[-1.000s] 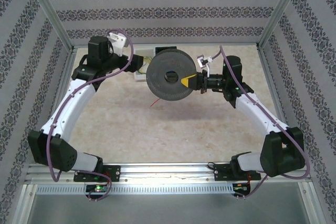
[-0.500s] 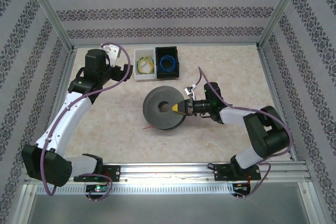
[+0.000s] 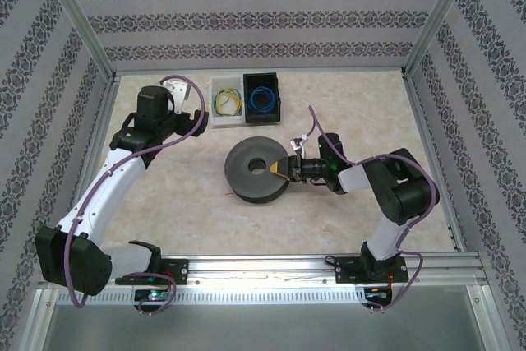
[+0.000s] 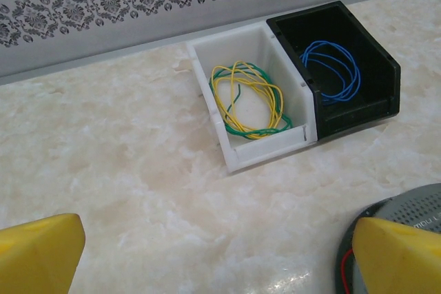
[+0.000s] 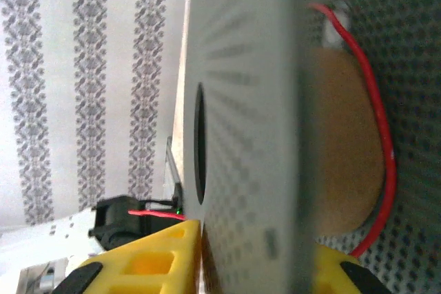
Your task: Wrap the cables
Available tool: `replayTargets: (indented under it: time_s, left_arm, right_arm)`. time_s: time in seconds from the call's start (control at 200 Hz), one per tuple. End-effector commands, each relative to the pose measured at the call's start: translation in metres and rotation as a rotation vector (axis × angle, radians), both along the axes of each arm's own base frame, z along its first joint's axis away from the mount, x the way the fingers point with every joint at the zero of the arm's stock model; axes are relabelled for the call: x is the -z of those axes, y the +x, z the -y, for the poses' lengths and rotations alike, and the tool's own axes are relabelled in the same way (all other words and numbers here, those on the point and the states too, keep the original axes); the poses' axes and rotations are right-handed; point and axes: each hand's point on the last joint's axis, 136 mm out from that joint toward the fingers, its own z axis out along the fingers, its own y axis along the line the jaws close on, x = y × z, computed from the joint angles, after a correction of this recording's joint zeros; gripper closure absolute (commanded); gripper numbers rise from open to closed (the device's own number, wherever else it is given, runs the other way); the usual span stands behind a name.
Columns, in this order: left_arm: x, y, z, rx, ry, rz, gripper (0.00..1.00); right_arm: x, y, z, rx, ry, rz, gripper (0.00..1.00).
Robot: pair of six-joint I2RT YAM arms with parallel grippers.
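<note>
The reel (image 3: 256, 168) of red wire (image 5: 380, 125) is laid flat in the middle of the counter (image 3: 197, 219), seemingly for release, its flange straddled by the right end effector (image 3: 278, 168), whose clamping cannot be told; the left end effector (image 4: 220, 256) is held released.

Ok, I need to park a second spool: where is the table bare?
Bare: the far right corner beside the black bin, and the near strip between spool and rail. Crowded: around the right gripper.

your overhead view is bright and even, with soft shadows on the counter (image 3: 189, 203). in the left wrist view a glare spot sits low on the counter, and the yellow fingers (image 4: 38, 253) blur. the right wrist view's reel (image 5: 241, 135) is soft.
</note>
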Motion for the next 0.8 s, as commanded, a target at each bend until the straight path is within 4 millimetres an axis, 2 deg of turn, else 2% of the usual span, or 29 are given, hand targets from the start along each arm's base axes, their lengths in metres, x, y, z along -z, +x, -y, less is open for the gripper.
replayTargets:
  time_s: [0.0, 0.13, 0.235, 0.355, 0.515, 0.635, 0.794]
  left_arm:
    - [-0.003, -0.001, 0.001, -0.005, -0.034, 0.005, 0.00]
    - [-0.002, -0.002, 0.002, -0.003, -0.041, -0.001, 0.00]
    - [-0.002, -0.003, 0.000, -0.014, -0.040, -0.003, 0.00]
    - [-0.003, -0.007, -0.003, -0.024, -0.037, -0.007, 0.00]
    - [-0.007, -0.016, -0.012, -0.056, -0.035, 0.015, 0.00]
    - [-0.008, -0.028, -0.026, -0.109, -0.033, 0.038, 0.00]
    - [-0.007, -0.044, -0.055, -0.235, -0.027, 0.123, 0.00]
  right_arm:
    - [0.008, 0.008, 0.008, 0.037, -0.028, 0.052, 0.68]
    - [0.005, 0.010, 0.016, 0.054, -0.053, 0.061, 0.48]
    - [-0.007, 0.015, 0.029, 0.090, -0.074, 0.099, 0.34]
    - [-0.026, 0.018, 0.053, 0.148, -0.135, 0.156, 0.20]
    - [-0.053, 0.019, 0.095, 0.245, -0.300, 0.249, 0.03]
    - [-0.070, 0.023, 0.135, 0.364, -0.509, 0.359, 0.02]
    - [-0.093, 0.037, 0.193, 0.587, -0.772, 0.525, 0.02]
